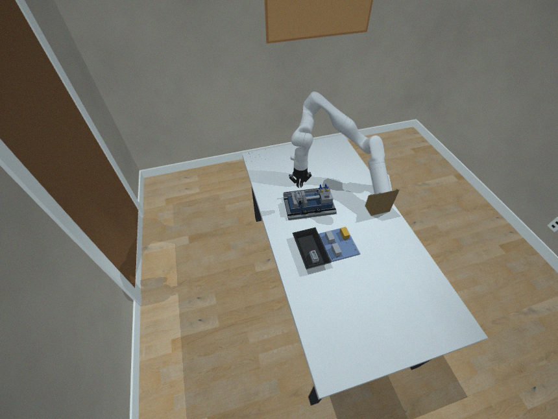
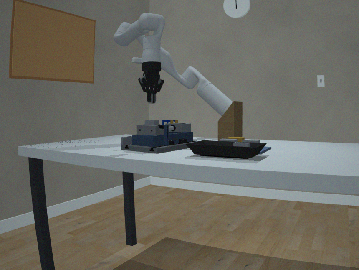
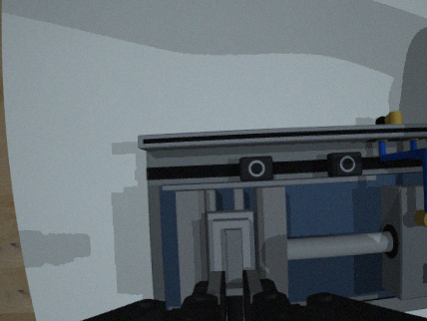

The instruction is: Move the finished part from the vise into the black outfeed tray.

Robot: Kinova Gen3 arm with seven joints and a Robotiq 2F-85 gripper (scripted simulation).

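The finished part, a pale grey block with a pocket on top, sits clamped in the blue and grey vise; the vise also shows in the side view. My gripper hangs well above the vise's left end, pointing down, with its fingers shut on nothing. It also shows in the overhead view and at the bottom of the wrist view. The black outfeed tray lies in front of the vise and holds one finished part at its near end.
A blue plate right of the tray carries two grey blocks and a yellow block. A brown block covers the arm's base at the right. The vise screw and blue fittings lie at the vise's right end.
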